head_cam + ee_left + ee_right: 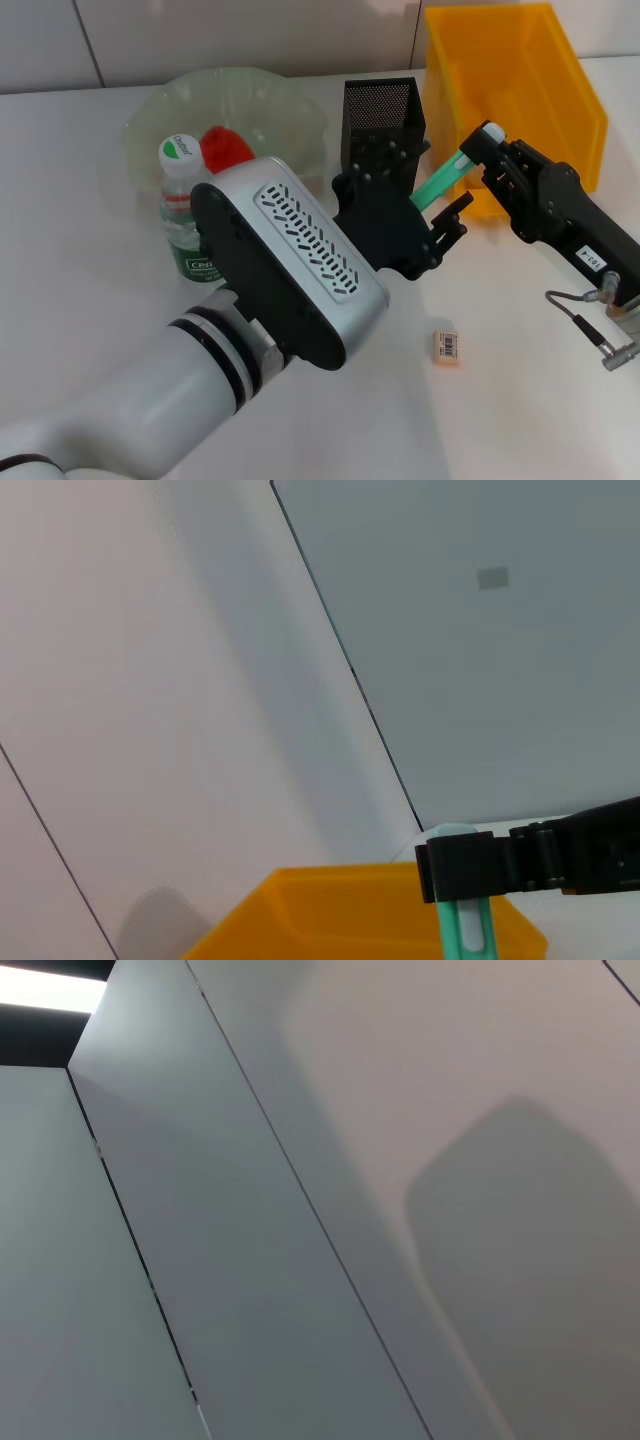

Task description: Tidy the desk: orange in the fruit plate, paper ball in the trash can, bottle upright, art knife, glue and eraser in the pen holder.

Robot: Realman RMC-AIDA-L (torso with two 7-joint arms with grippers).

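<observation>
A teal art knife (445, 178) hangs in the air between my two grippers, in front of the black mesh pen holder (383, 112). My right gripper (488, 140) is shut on its upper end. My left gripper (452, 222) is at its lower end, which is hidden behind the hand. The left wrist view shows the knife (466, 925) under the right gripper's black fingers (480, 865). The orange (226, 146) lies in the fruit plate (290, 105). The bottle (183, 215) stands upright in front of the plate. The eraser (446, 346) lies on the table. The paper ball and glue are out of view.
The yellow trash can (520, 85) stands at the back right, behind my right arm, and shows in the left wrist view (330, 915). My left forearm covers the table's front left. A loose cable (580, 320) hangs from the right wrist. The right wrist view shows wall and a bright light.
</observation>
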